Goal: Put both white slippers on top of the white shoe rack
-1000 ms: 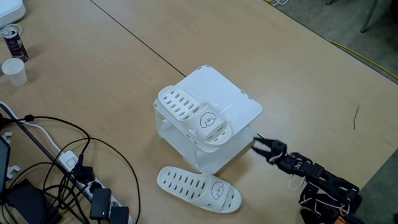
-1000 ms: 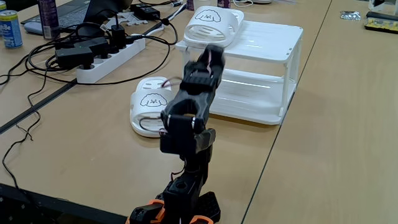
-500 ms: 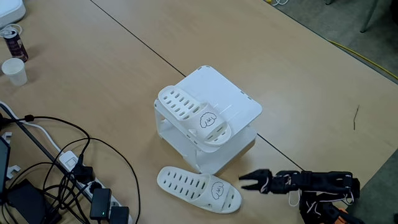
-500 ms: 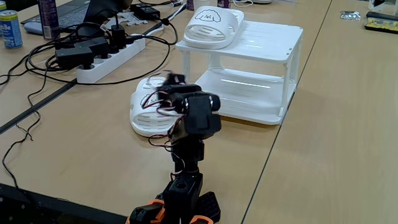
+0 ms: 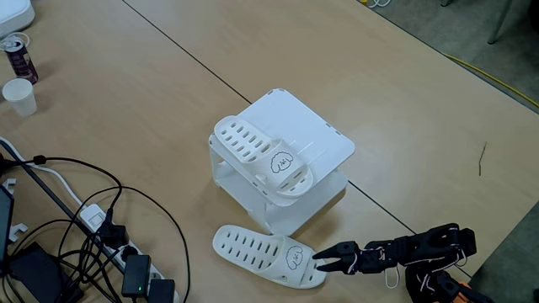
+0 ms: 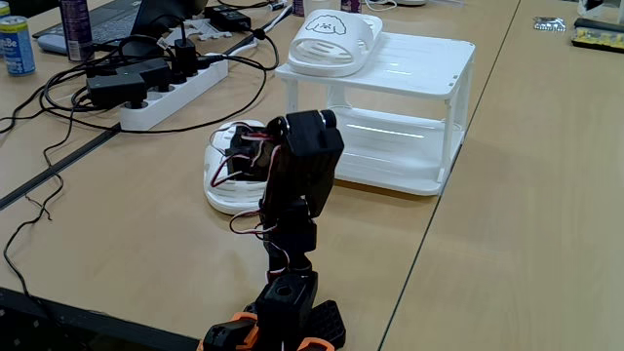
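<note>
Currently: white shoe rack [image 5: 324, 139] [image 6: 429, 73] mid-worktop [image 5: 404, 93] [image 6: 507, 244], two tiers. Top tier carrying one white slipper [image 5: 263, 157] [image 6: 330, 42], lying flat along one edge of the rack top, cartoon face end overhanging the corner slightly. Rest of the rack top bare. Lower tier: nothing visible inside from either fixed view.

Second white slipper [image 5: 268, 254] [image 6: 226, 175] flat on the worktop, just beside the rack base, toward the worktop's near edge in a fixed view. Slotted end pointing away from the arm, face end toward it.

Tool [image 5: 324, 258] low at the face end of the floor-level slipper, jaws parted, tips at or touching the slipper rim; not clamped on anything as far as visible. Contact vs. small gap: cannot tell. Arm stretched out nearly flat over the worktop from its base at the worktop corner. In another fixed view, arm body blocking the slipper's middle and the tool itself.

Clutter at the far worktop side: power strip [image 5: 135, 273] [image 6: 171, 93] with black cables [image 5: 76, 194], white paper cup [image 5: 18, 96], drink can [image 5: 18, 55], blue can [image 6: 15, 47].
</note>
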Controlling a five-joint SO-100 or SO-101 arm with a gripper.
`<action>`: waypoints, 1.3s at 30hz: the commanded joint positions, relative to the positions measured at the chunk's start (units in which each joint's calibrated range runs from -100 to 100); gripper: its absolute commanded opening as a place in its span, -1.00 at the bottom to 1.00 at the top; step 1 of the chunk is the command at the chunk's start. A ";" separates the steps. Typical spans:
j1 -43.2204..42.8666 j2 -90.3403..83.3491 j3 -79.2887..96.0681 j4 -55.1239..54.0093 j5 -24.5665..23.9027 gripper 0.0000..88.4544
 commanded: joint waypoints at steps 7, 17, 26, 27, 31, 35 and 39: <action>0.93 5.26 -1.78 -4.51 0.42 -0.44; 4.38 15.61 -13.06 -4.51 0.42 -0.45; 4.14 22.76 -19.83 -4.51 0.42 -0.45; 4.14 23.52 -20.37 -4.51 0.42 -0.45; 4.14 26.21 -22.98 -4.51 0.42 -0.45; 4.14 28.90 -26.50 -4.51 0.42 -0.45; 4.14 31.09 -29.48 -4.51 0.42 -0.45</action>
